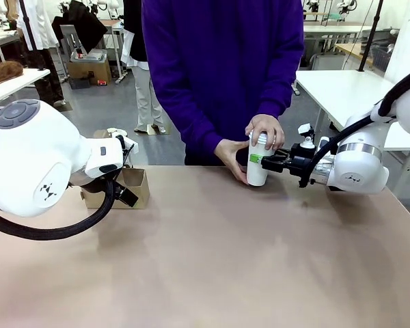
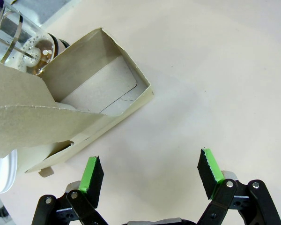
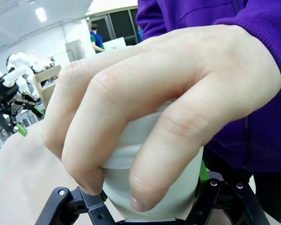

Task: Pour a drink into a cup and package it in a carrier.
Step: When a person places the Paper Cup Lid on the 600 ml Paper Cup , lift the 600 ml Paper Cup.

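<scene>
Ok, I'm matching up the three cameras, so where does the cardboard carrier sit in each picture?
Front view: carrier at left on the table, partly hidden by the left arm.
Left wrist view: carrier in the upper left, its open inside facing the camera.
Right wrist view: carrier small, at the far left, past the person's hand.
Shared landmark: the tan table.

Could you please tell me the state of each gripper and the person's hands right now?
Left gripper: open, holding nothing.
Right gripper: closed on the cup.
Person's hands: both holding the cup.
</scene>
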Available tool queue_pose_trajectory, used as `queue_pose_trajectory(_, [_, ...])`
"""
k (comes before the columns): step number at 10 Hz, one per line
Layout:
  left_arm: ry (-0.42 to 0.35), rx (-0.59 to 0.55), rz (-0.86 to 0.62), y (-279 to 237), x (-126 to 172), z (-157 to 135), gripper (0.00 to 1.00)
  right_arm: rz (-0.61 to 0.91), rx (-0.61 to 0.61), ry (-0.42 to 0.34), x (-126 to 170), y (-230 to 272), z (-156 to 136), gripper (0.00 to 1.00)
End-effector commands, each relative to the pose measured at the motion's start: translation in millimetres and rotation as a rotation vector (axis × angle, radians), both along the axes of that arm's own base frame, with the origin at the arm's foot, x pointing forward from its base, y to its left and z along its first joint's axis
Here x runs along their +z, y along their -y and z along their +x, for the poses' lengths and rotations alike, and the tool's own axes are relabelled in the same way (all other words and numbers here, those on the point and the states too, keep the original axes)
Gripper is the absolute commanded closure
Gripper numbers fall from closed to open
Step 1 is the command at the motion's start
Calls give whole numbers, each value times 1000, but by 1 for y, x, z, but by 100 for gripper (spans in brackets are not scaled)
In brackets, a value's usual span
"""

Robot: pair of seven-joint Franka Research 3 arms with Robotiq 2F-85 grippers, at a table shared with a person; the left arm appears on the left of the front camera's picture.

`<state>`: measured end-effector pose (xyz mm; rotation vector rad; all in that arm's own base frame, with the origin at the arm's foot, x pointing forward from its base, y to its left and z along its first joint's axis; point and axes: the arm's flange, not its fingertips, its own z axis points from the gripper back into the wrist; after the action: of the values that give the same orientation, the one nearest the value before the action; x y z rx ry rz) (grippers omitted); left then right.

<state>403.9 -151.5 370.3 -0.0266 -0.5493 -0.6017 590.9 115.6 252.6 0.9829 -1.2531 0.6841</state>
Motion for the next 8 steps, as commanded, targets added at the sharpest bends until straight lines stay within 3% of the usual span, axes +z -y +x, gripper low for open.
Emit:
queue_pose_trajectory(1, [0,-1,-2,0,0,0,0,6,0,15,9,-3,0,20])
queue_pose_trajectory(8, [0,-1,-2,0,0,0,0,6,0,15,9,-3,0,20])
